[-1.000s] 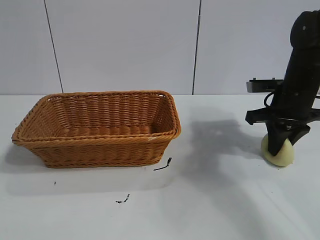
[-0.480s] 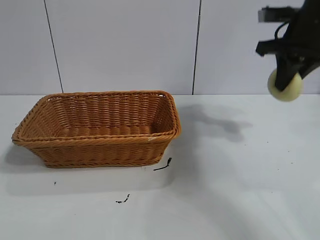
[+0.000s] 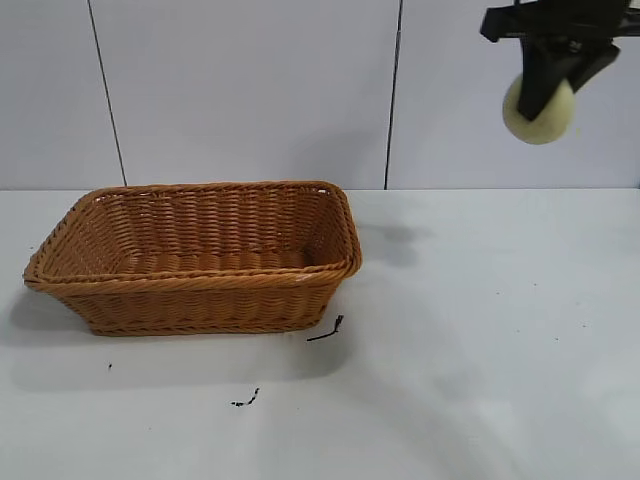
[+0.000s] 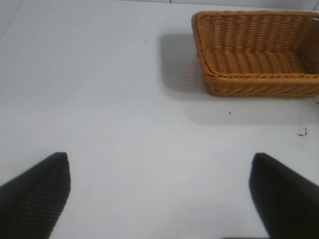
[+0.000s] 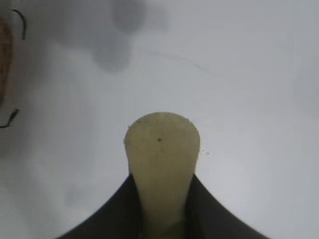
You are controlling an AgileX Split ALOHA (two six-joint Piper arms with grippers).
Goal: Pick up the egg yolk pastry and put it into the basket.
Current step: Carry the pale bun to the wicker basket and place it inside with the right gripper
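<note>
One pincer, the right (image 3: 545, 85), clenched the egg yolk pastry (image 3: 540, 112) high right of the basket (image 3: 195, 255), clearing its rim; left pincer (image 4: 159, 191) released.

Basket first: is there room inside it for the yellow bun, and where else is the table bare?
The basket looks empty inside, so the bun, held high by the right gripper, should fit. The table is bare to the basket's right. Two small black scraps lie in front of the basket. Nowhere is crowded.

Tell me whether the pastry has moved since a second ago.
Yes. The pastry, held in the right gripper, rose off the table and shifted slightly toward the basket.
</note>
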